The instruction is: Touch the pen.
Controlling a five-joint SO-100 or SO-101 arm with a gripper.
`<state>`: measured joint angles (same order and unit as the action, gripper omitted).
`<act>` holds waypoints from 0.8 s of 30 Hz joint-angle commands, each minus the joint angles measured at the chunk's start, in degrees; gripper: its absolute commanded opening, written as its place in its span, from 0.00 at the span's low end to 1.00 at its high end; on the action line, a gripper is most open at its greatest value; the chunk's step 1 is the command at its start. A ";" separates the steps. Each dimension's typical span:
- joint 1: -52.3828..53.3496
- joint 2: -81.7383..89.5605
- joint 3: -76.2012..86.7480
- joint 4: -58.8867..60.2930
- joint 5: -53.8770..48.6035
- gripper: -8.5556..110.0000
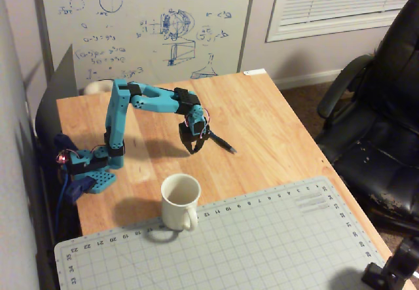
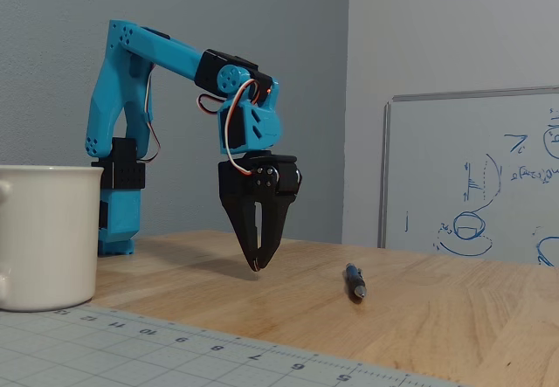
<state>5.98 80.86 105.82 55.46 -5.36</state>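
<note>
We see the blue arm's black two-finger tool (image 2: 256, 267) pointing down, its fingers together, tips just above the wooden tabletop (image 2: 437, 308). The thin dark pen (image 2: 354, 281) lies flat on the tabletop just beside it, apart from the tips; the white ceramic mug (image 1: 180, 201) stands nearer the grey cutting mat (image 1: 262, 244).

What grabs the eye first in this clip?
The bright blue arm, bent over the wooden table, its black claw pointing down with tips together just above the wood. The pen lies apart to its right in the fixed view; a white mug stands at the cutting mat's edge.
</note>
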 commanded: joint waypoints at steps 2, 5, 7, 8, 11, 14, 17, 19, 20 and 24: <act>0.35 110.39 74.27 6.06 0.35 0.08; 0.35 110.39 74.27 6.06 0.35 0.08; 0.35 110.39 74.27 6.06 0.35 0.08; 0.35 110.39 74.27 6.06 0.35 0.08; 0.35 110.39 74.27 6.06 0.35 0.08; 0.35 110.39 74.27 6.06 0.35 0.08; 0.26 110.39 74.27 6.06 0.35 0.08; 0.26 110.39 74.27 6.06 0.35 0.08; 0.09 110.48 74.27 6.06 0.35 0.08; 0.18 110.48 74.27 6.06 0.35 0.08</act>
<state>6.24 190.20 180.88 61.52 -5.45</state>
